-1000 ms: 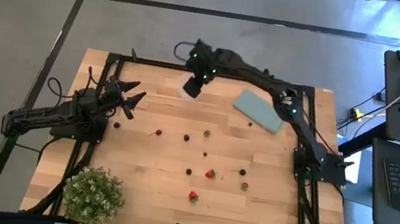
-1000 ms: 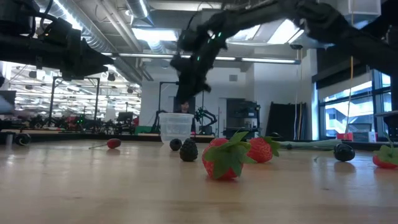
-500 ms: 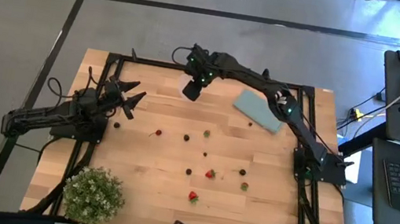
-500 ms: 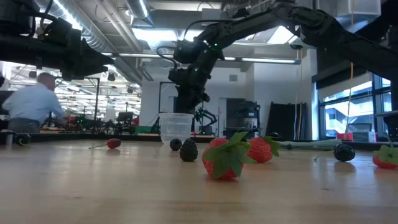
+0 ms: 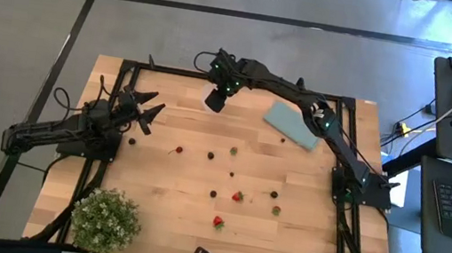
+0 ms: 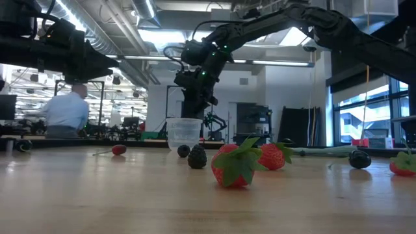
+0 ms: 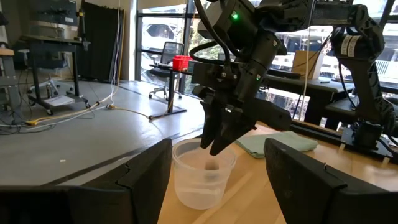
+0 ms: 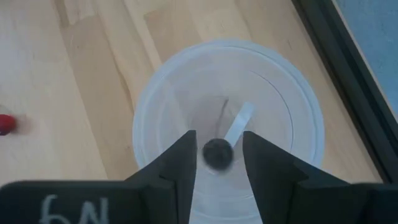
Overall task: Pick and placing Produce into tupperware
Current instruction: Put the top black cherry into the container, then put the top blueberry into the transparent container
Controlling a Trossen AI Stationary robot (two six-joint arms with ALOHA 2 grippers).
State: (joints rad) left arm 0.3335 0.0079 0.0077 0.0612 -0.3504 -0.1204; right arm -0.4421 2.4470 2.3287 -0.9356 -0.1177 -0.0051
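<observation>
Produce, dark berry (image 8: 217, 153): below the parted fingers of the right tool (image 5: 216, 98), inside the tupperware (image 8: 227, 127) at the table's far edge. Step: drop-off. Next: clear the cup, fetch another piece. Left tool (image 5: 146, 107): open, idle.

Wooden table (image 5: 168, 217) carries scattered berries (image 5: 237, 196); a clear cup (image 6: 184, 134); teal pad (image 5: 292, 125); potted plant (image 5: 105, 220)

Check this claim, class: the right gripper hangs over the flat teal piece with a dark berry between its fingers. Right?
Not quite. The right gripper hangs over the clear tupperware cup, not the teal piece; the right wrist view shows it. The dark berry is below its fingers, in the cup.
</observation>
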